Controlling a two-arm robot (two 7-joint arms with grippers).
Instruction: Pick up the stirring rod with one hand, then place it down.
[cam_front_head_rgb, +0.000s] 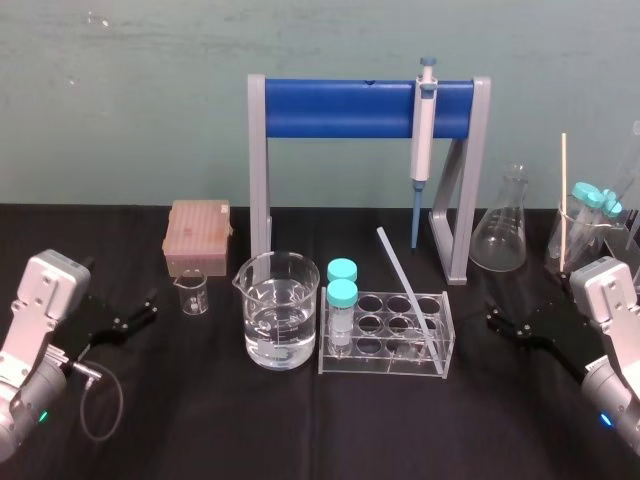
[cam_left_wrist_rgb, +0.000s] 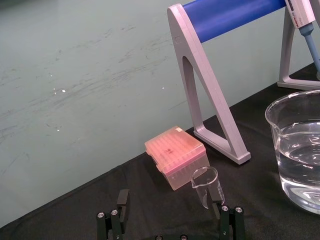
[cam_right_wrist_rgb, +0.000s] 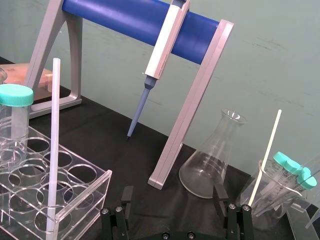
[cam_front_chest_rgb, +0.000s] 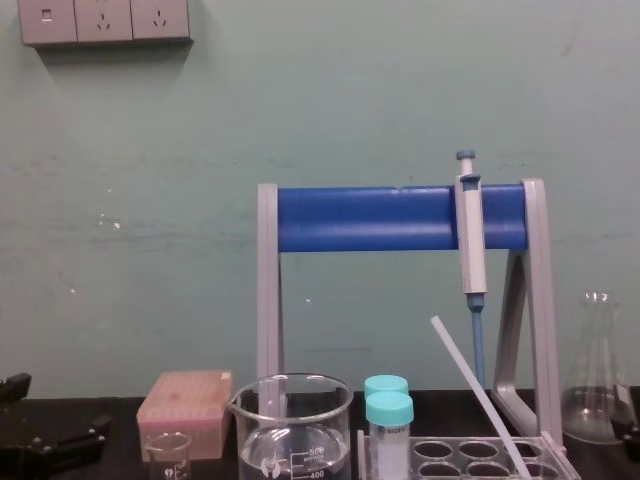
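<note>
Setup. Black desk (cam_front_head_rgb: 300, 430), with the grey stand (cam_front_head_rgb: 340, 108) and its blue crossbar at the back and the pipette (cam_front_head_rgb: 424, 130) hanging from it. In front of the stand are the large beaker (cam_front_head_rgb: 280, 310), part full of clear liquid, and the clear tube rack (cam_front_head_rgb: 385, 365) just beside it.

Arms. The left end effector (cam_front_head_rgb: 150, 305) sits low at the desk's left edge, fingers spread wide, near a small beaker. I judge it idle. The right end effector (cam_front_head_rgb: 495, 318) hovers low to the right of the rack, also spread wide and holding nothing. It is the nearer one, so I would use it.

Target. The stirring rod (cam_front_head_rgb: 405, 290) stands in a well at the rack's right end. Its foot is at the front and it leans up and back toward the left. The pick has not begun.

Plan for the grasp:
- Approach from the right and take the bare length above the rack's top plate, fingers square across the shaft.
- Close gently; it looks thin, smooth and likely to slip or roll.
- Withdraw along the rod's own lean, not straight up, or the foot may lever the light rack.
- Stay clear of the pipette tip behind and the capped tubes (cam_front_head_rgb: 342, 300).
- Do not mistake the pale stick (cam_front_head_rgb: 563, 190) at far right for the target.
</note>
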